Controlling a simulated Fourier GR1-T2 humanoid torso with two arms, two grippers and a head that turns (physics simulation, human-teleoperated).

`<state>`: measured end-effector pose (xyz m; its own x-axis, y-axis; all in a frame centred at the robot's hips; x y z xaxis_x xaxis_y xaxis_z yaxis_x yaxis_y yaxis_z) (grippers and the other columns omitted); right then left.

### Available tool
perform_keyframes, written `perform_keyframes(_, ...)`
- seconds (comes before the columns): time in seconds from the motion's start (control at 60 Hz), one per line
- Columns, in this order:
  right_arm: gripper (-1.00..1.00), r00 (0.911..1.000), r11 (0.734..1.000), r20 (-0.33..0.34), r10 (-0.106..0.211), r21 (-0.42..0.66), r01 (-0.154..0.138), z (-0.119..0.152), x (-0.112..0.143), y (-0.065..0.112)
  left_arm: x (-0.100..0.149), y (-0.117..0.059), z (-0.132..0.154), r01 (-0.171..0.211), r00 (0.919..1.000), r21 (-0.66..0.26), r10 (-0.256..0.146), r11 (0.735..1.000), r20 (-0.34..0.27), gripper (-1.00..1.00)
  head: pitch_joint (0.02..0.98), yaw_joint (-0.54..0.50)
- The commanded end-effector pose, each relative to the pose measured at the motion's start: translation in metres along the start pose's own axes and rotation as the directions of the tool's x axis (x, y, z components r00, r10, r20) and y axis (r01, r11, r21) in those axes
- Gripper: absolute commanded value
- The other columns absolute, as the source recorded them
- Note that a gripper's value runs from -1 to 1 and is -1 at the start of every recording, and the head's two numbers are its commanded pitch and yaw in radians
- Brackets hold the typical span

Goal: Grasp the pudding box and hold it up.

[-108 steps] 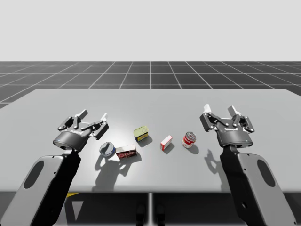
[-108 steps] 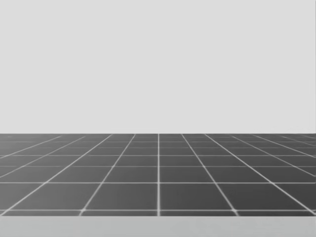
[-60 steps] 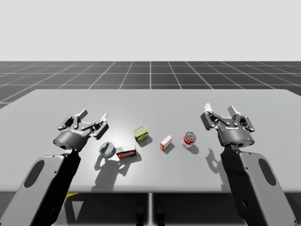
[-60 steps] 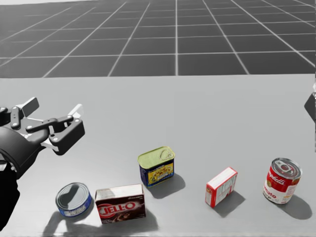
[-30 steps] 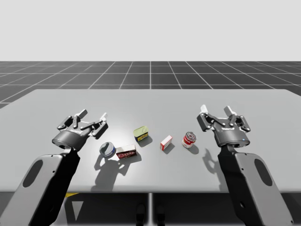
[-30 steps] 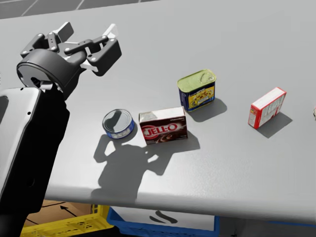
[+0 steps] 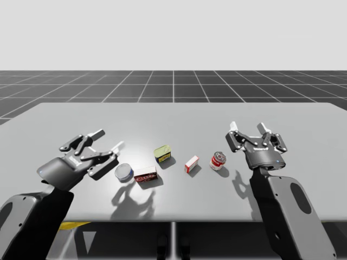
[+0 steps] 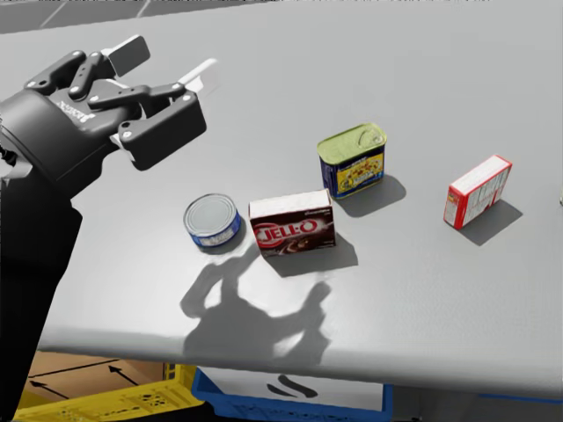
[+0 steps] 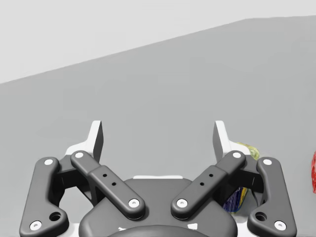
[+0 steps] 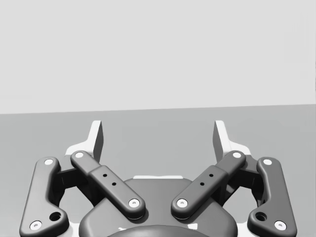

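The pudding box (image 8: 292,222), brown, lies on the table (image 8: 422,290) toward the near edge. The flat blue can (image 8: 211,220) is just left of it, perhaps touching; the gap is hard to judge. The left gripper (image 8: 167,66) hovers far-left of the box, jaws spread, nothing between. The right gripper (image 7: 247,128), jaws also spread, is well apart at the right. The approach seems not finished. Probably the left arm is better placed, i.e. closer. It should come down over the box w/ jaws on the near and far long faces, not the ends, so no jaw must squeeze beside the can. Then close and lift straight up.
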<state>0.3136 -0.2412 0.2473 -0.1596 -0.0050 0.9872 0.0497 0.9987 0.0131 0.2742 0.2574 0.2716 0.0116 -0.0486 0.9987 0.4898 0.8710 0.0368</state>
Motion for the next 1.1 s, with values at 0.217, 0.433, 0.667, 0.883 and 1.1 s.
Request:
perform_keyframes(0.217, -1.0, 1.0, 1.0, 0.003, 0.005, -0.004, -0.005, -0.001, 0.0, -0.001, -0.048, -0.01, 0.042, 0.059, 0.995, -0.295, -0.08, 0.954, -0.06, -1.0, 0.891, 0.23)
perform_keyframes(0.433, -1.0, 0.9999, 1.0, 0.004, 0.009, -0.006, -0.009, -0.001, -0.001, -0.001, -0.078, -0.004, 0.047, 0.05, 0.9826, -0.39, -0.115, 0.92, -0.146, -1.0, 0.893, 0.23)
perform_keyframes(0.667, -1.0, 0.9999, 1.0, 0.005, 0.012, -0.005, -0.012, 0.0, -0.001, -0.001, -0.1, -0.002, 0.031, 0.039, 0.9696, -0.45, -0.143, 0.892, -0.199, -1.0, 0.893, 0.23)
perform_keyframes(0.883, -1.0, 0.9999, 1.0, 0.004, 0.015, -0.005, -0.015, 0.0, -0.001, -0.001, -0.106, -0.009, 0.007, 0.054, 0.9543, -0.489, -0.189, 0.871, -0.231, -1.0, 0.894, 0.23)
perform_keyframes(1.1, -1.0, 0.9998, 1.0, 0.005, 0.017, -0.007, -0.017, 0.0, -0.001, -0.001, -0.112, -0.018, -0.015, 0.039, 0.948, -0.518, -0.195, 0.854, -0.251, -1.0, 0.893, 0.22)
